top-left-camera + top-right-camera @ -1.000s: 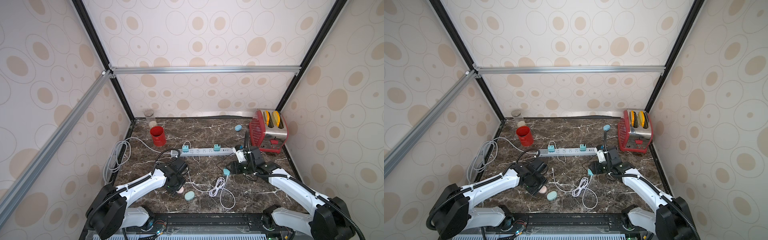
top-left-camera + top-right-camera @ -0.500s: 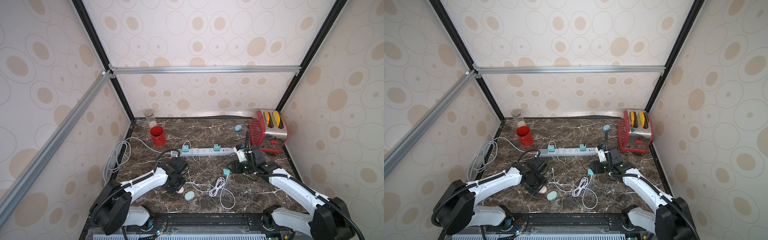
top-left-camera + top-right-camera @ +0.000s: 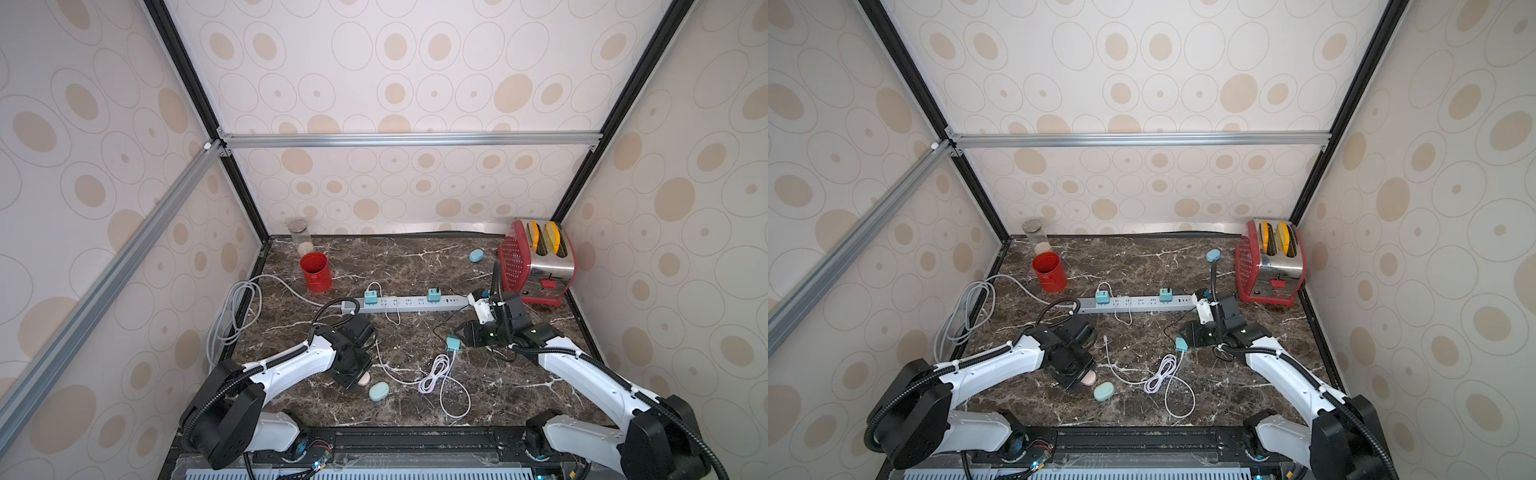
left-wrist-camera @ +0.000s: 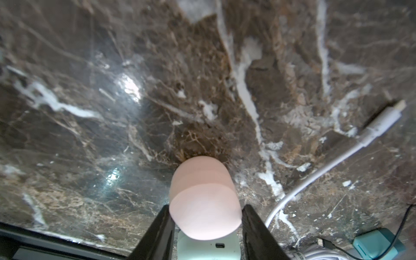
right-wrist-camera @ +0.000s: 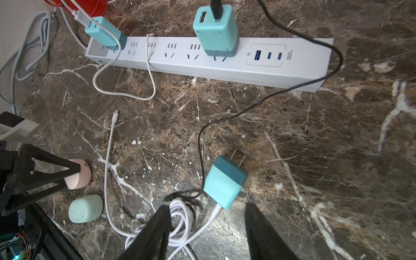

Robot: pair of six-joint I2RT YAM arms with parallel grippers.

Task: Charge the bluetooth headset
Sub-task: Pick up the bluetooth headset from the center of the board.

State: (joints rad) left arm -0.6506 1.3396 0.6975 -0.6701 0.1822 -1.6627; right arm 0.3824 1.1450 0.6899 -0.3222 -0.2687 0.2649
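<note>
- Left wrist view brings the pink earbud case [image 4: 203, 198] up close: a smooth, rounded, pale pink shell with a faint seam across it.
- It sits at the front left of the tabletop [image 3: 415, 257], between the jaws of the left gripper [image 4: 206, 209]. The jaws stand right at its two sides, but I cannot tell whether they press on it.
- The right gripper [image 5: 207, 206] has its jaws spread apart and holds nothing. A loose adapter [image 5: 227, 180], teal, lies just ahead of them, with its prongs pointing toward the power strip [image 5: 225, 67].
- I count three earbud cases: the pink one, a mint case [image 3: 379, 391] just beside it, and a blue case [image 3: 476, 255] far back near the red toaster [image 3: 540, 259].
- There are three teal adapters. The white-cabled adapter [image 3: 370, 296] and the black-cabled adapter [image 3: 433, 295] are plugged into the strip, and the third is the loose one.
- There is also one red cup [image 3: 316, 272] and one jar [image 3: 300, 237].
- In both top views the left gripper covers most of the pink case, so only an edge shows.
- The right wrist view shows the pink case resting on the tabletop, with a small dark dot on its side.
- Only the left wrist view shows the mint case's charging port, and the blue case appears only in the top views.
</note>
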